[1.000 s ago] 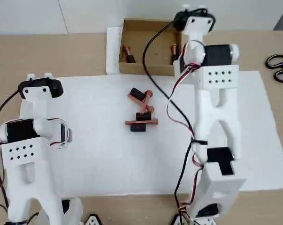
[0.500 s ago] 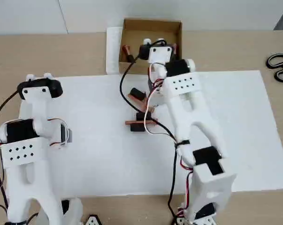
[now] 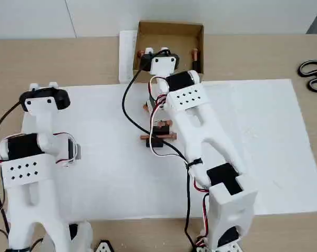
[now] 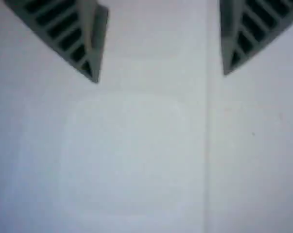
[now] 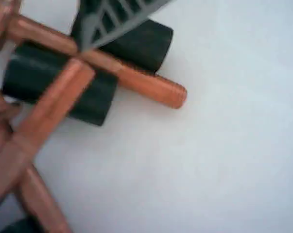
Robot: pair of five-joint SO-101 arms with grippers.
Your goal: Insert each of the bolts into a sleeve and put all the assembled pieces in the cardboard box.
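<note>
Lying beneath right jaws; bolt (image 5: pixel 151 87)

A broad white foam sheet (image 3: pixel 263 136) covers most of the light wooden tabletop (image 3: pixel 95 58). Black-handled scissors (image 3: pixel 313 75) lie on the bare wood just beyond the sheet's far right corner. A narrow white strip (image 3: pixel 126 52) sticks out past the sheet's far edge.

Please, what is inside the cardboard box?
Two assembled pieces show inside the cardboard box: one by its left wall, one by its right wall. The right arm's wrist covers the front middle; what lies there cannot be seen.
</note>
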